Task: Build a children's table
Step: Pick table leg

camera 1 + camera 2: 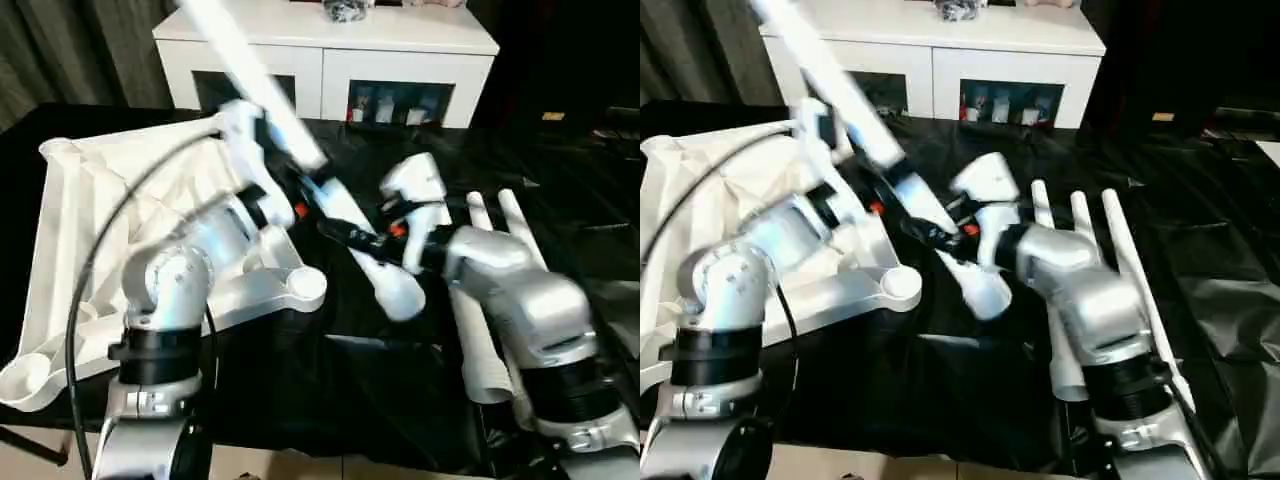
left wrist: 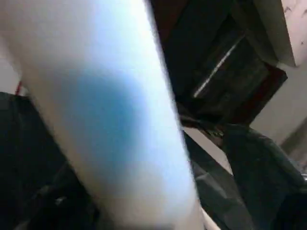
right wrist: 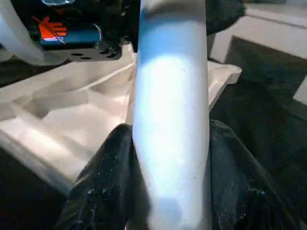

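The white tabletop (image 1: 90, 200) lies upside down on the left, ribs up, with a round corner socket (image 1: 305, 285) near the middle. One long white leg (image 1: 255, 75) slants from the upper left down to its thick end (image 1: 395, 290) over the black cloth. My right gripper (image 1: 375, 240) is shut on this leg near the thick end; the right wrist view shows a black finger (image 3: 103, 187) on each side of the tube (image 3: 172, 120). My left gripper (image 1: 300, 195) sits at the same leg higher up, and the leg (image 2: 110, 120) passes very close in the left wrist view.
Three more white legs (image 1: 1080, 230) lie side by side on the black cloth (image 1: 330, 400) at the right, partly under my right forearm. A white cabinet with glass doors (image 1: 330, 50) stands behind the work surface.
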Tool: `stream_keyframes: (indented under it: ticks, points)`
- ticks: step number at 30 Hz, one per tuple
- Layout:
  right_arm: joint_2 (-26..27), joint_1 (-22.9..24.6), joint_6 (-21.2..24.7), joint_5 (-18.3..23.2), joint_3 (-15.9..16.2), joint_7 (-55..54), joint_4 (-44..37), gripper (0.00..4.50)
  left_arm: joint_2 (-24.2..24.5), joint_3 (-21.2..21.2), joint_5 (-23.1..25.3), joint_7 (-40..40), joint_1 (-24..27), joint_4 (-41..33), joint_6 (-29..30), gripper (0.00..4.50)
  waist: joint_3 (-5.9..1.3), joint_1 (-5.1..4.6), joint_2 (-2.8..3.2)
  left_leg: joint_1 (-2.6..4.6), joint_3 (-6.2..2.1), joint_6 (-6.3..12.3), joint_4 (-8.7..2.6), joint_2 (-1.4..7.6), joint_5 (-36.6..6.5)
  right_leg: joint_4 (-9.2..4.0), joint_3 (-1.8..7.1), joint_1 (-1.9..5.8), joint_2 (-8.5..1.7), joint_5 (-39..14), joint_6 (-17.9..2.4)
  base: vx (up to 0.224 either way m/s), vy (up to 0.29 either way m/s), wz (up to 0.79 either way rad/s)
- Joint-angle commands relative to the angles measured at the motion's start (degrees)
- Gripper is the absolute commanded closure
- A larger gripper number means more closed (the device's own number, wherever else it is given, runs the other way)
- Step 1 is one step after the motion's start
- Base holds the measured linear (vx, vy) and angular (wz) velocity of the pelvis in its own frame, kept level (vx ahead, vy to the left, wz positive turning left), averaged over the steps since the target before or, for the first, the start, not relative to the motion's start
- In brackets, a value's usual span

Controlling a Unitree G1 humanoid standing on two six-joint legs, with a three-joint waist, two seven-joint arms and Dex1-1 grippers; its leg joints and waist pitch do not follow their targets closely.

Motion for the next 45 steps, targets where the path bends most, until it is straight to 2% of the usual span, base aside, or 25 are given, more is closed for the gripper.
stream_keyframes:
  ticks: [1, 3, 7, 9, 11, 20, 21, 22, 23, 24, 25, 26, 27, 28, 29, 30, 31, 32, 35, 38, 40, 41, 42, 45]
  points:
    - [0.3, -0.6, -0.5, -0.5, 0.2, -1.3, 0.8, 2.75, -0.4, 0.6, -0.2, 1.2, -0.9, 0.2, -0.6, 1.04, -4.04, -0.13, -0.09, 0.31, -1.18, 2.14, -3.85, 3.26, -0.4, -3.34, 2.21, 3.66, -3.43, 6.0, -16.0, 0.0, 0.0, 0.0]
    - [0.8, -0.7, -2.1, -1.7, 0.3, -1.9, 1.8, 2.75, -1.1, 1.1, -0.8, 2.2, -1.0, -0.1, -0.3, 1.19, -4.04, -0.18, -0.34, 0.26, -1.1, 2.25, -3.83, 3.18, -0.4, -3.34, 2.22, 3.68, -3.35, 6.2, -16.1, 0.0, 0.0, 0.0]
    - [1.0, -0.7, -3.4, -2.4, 0.4, -2.2, 2.6, 2.75, -1.5, 1.4, -1.7, 2.6, -1.0, -0.7, 0.3, 1.35, -4.01, -0.07, -0.24, 0.28, -1.1, 2.33, -3.83, 3.2, -0.6, -3.32, 2.23, 3.65, -3.38, 5.9, -16.0, 0.0, 0.0, 0.0]
    - [1.0, -0.8, -3.7, -2.6, 0.4, -2.4, 2.7, 2.75, -1.8, 1.5, -2.0, 2.9, -0.9, -0.9, 0.6, 1.66, -4.01, -0.11, -0.19, 0.3, -1.09, 2.48, -3.81, 3.19, -0.6, -3.34, 2.23, 3.62, -3.38, 5.9, -15.9, 0.0, 0.0, 0.0]
    - [1.1, -0.9, -3.9, -2.8, 0.4, -2.5, 2.9, 2.75, -1.9, 1.6, -2.2, 3.0, -0.8, -1.0, 1.0, 1.65, -4.0, -0.15, -0.27, 0.27, -1.11, 2.58, -3.82, 3.22, -0.8, -3.38, 2.23, 3.67, -3.39, 5.8, -15.8, 0.0, 0.0, 0.0]
    - [1.4, -1.1, -5.8, -3.4, 1.0, -2.3, 3.4, 2.75, -0.9, 0.1, -1.5, 1.0, 0.0, -1.4, 1.2, 2.48, -4.04, -0.16, -0.32, 0.31, -1.07, 2.85, -3.78, 3.18, -0.6, -3.34, 2.21, 3.63, -3.38, 5.4, -15.8, 0.0, 0.0, 0.0]
    - [1.9, -1.1, -5.6, -2.1, 0.4, -1.8, 3.5, 2.19, -0.5, -0.5, -0.9, 0.4, 0.1, -1.4, 0.8, 2.48, -4.04, -0.13, -0.27, 0.31, -1.07, 2.86, -3.76, 3.19, -0.4, -3.33, 2.21, 3.61, -3.39, 5.5, -15.7, 0.0, 0.0, 0.0]
    - [2.7, -1.1, -4.5, 0.2, -1.0, -1.3, 3.3, 2.19, 0.1, -0.8, -0.7, -0.4, 0.2, -1.4, 0.7, 2.48, -4.02, -0.21, -0.38, 0.32, -1.02, 3.05, -3.8, 3.21, -0.6, -3.37, 2.24, 3.55, -3.41, 5.3, -15.9, 0.0, 0.0, 0.0]
    - [2.7, -1.1, -4.5, 0.2, -1.0, -1.3, 3.3, 2.05, 0.1, -0.8, -0.7, -0.4, 0.2, -1.4, 0.7, 2.56, -4.03, -0.15, -0.3, 0.36, -1.06, 3.11, -3.82, 3.23, -0.8, -3.34, 2.23, 3.55, -3.44, 5.1, -15.9, 0.0, 0.0, 0.0]
    - [3.3, -1.2, -2.9, 2.9, -2.8, -0.6, 2.9, 2.04, 0.8, -1.1, -0.6, -1.6, 0.3, -1.5, 0.7, 2.63, -4.0, -0.22, -0.32, 0.4, -1.06, 3.29, -3.84, 3.24, -0.6, -3.34, 2.22, 3.54, -3.36, 5.3, -15.9, 0.0, 0.0, 0.0]
    - [3.3, -1.2, -2.8, 3.1, -2.9, -0.6, 2.9, 1.99, 0.8, -1.2, -0.6, -1.6, 0.3, -1.5, 0.7, 2.68, -4.05, -0.16, -0.25, 0.41, -1.1, 3.34, -3.82, 3.3, -0.4, -3.22, 2.2, 3.53, -3.39, 5.5, -15.8, 0.0, 0.0, 0.0]
    - [3.7, -1.3, -1.6, 5.0, -4.1, 0.0, 2.6, 1.74, 1.4, -1.3, -0.7, -2.5, 0.3, -1.7, 0.8, 2.74, -4.04, -0.14, -0.24, 0.39, -1.06, 3.48, -3.81, 3.25, -0.2, -3.23, 2.21, 3.53, -3.39, 5.7, -16.0, 0.0, 0.0, 0.0]
    - [3.0, -1.3, -0.1, 7.2, -5.2, 2.0, 2.2, 1.74, 2.7, -1.6, -1.6, -4.9, 0.1, -2.2, 1.4, 2.74, -4.08, -0.15, -0.21, 0.39, -1.06, 3.45, -3.78, 3.26, 0.0, -3.17, 2.19, 3.51, -3.36, 6.0, -16.0, 0.0, 0.0, 0.0]
    - [2.9, -1.2, 0.1, 7.6, -5.3, 2.2, 2.1, 1.64, 2.9, -1.6, -1.8, -5.3, 0.1, -2.3, 1.5, 2.75, -4.08, -0.02, -0.32, 0.45, -1.09, 3.64, -3.82, 3.22, 0.1, -3.16, 2.16, 3.59, -3.39, 5.8, -16.1, 0.0, 0.0, 0.0]
    - [2.0, -1.2, 1.2, 9.2, -6.2, 4.2, 1.9, 1.55, 4.3, -2.1, -2.6, -7.9, -0.1, -2.8, 2.1, 2.76, -4.01, -0.18, -0.45, 0.46, -0.99, 3.61, -3.83, 3.2, -0.1, -3.26, 2.15, 3.52, -3.3, 5.6, -16.0, 0.0, 0.0, 0.0]
    - [-0.1, -1.2, 4.1, 12.7, -7.9, 8.0, 2.1, 1.55, 7.3, -3.0, -4.1, -13.7, -0.6, -3.7, 2.9, 2.76, -4.13, 0.03, -0.44, 0.52, -1.04, 3.75, -3.79, 3.17, 0.2, -3.07, 2.15, 3.6, -3.35, 5.7, -16.0, 0.0, 0.0, 0.0]
    - [-0.2, -1.2, 4.2, 12.8, -8.0, 8.1, 2.1, 1.55, 7.5, -3.0, -4.2, -13.9, -0.7, -3.8, 2.9, 2.76, -4.11, 0.06, -0.37, 0.54, -1.01, 3.85, -3.78, 3.07, 0.4, -3.07, 2.14, 3.57, -3.29, 5.6, -16.1, 0.0, 0.0, 0.0]
    - [-0.8, -1.2, 4.9, 13.7, -8.5, 9.2, 2.3, 1.32, 8.3, -3.2, -4.6, -15.6, -0.9, -3.9, 3.1, 2.77, -4.09, 0.04, -0.32, 0.54, -1.03, 3.78, -3.81, 3.15, 0.4, -3.04, 2.11, 3.53, -3.27, 5.5, -16.2, 0.0, 0.0, 0.0]
    - [-2.7, -1.1, 7.5, 16.6, -9.8, 12.0, 2.9, 1.1, 9.9, -2.6, -5.6, -19.0, -2.3, -3.3, 2.8, 2.77, -4.05, -0.03, -0.45, 0.42, -0.88, 3.85, -3.7, 3.18, 1.0, -3.01, 2.1, 3.53, -3.42, 6.2, -16.9, 0.0, 0.0, 0.0]
    - [-4.6, -1.2, 9.8, 18.7, -10.9, 14.2, 4.2, 0.81, 11.3, -1.7, -7.3, -22.3, -4.2, -2.4, 2.8, 2.78, -4.05, 0.05, -0.53, 0.54, -0.84, 3.51, -3.71, 3.08, 0.2, -3.16, 2.07, 3.55, -3.41, 4.4, -17.0, 0.0, 0.0, 0.0]
    - [-5.1, -1.3, 10.6, 18.9, -11.0, 14.4, 4.7, 0.77, 11.9, -1.7, -7.6, -23.9, -4.7, -2.2, 2.7, 2.78, -4.0, 0.02, -0.47, 0.51, -0.84, 3.2, -3.73, 3.11, -0.1, -3.17, 2.07, 3.53, -3.47, 3.7, -17.0, 0.0, 0.0, 0.0]
    - [-5.9, -1.4, 11.9, 19.9, -10.9, 15.4, 4.9, 0.76, 12.3, -1.6, -8.7, -25.5, -5.2, -1.8, 3.0, 2.78, -4.0, 0.05, -0.17, 0.53, -0.86, 3.07, -3.7, 3.04, 0.0, -3.17, 2.07, 3.53, -3.46, 3.6, -17.1, 0.0, 0.0, 0.0]
    - [-6.5, -1.3, 13.5, 20.9, -10.6, 16.3, 4.8, 0.76, 12.5, -1.7, -9.6, -27.3, -5.6, -1.6, 3.1, 2.78, -4.08, 0.04, -0.12, 0.53, -0.88, 3.0, -3.67, 3.06, 0.1, -3.1, 2.05, 3.57, -3.44, 4.2, -17.2, 0.0, 0.0, 0.0]
    - [-6.9, -1.3, 14.6, 21.6, -10.4, 17.0, 4.8, 0.76, 12.6, -1.7, -10.2, -28.5, -5.8, -1.5, 3.2, 2.78, -4.08, 0.04, -0.37, 0.43, -0.83, 2.89, -3.67, 3.05, 0.0, -3.15, 2.06, 3.65, -3.47, 4.4, -17.4, 0.0, 0.0, 0.0]
